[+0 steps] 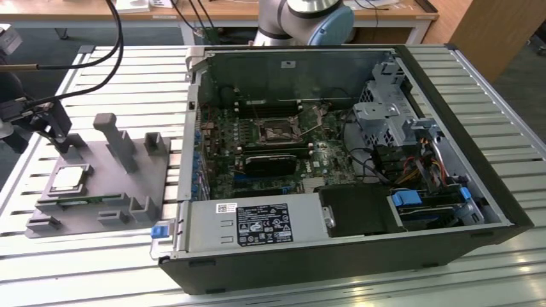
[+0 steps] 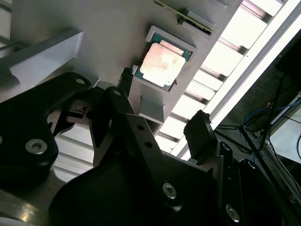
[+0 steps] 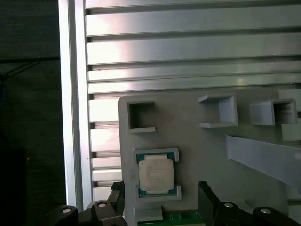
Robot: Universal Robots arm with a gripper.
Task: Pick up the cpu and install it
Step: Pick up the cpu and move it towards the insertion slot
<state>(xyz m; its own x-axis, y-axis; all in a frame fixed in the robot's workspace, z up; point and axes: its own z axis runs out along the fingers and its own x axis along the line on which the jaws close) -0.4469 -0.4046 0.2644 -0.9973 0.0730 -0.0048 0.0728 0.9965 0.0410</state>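
Hovering over grey tray (image 3: 197, 155) | fingers (image 3: 206, 200) spread, empty | cpu (image 3: 156, 174) flat off to one side of them, at 5 o'clock in exterior view

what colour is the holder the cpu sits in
Plain grey; the moulded plastic holder shows best in the first wrist view.

Claw (image 3: 161, 188) spread wide, empty, aimed downward; arm base (image 1: 305, 19) upright at exterior view's top
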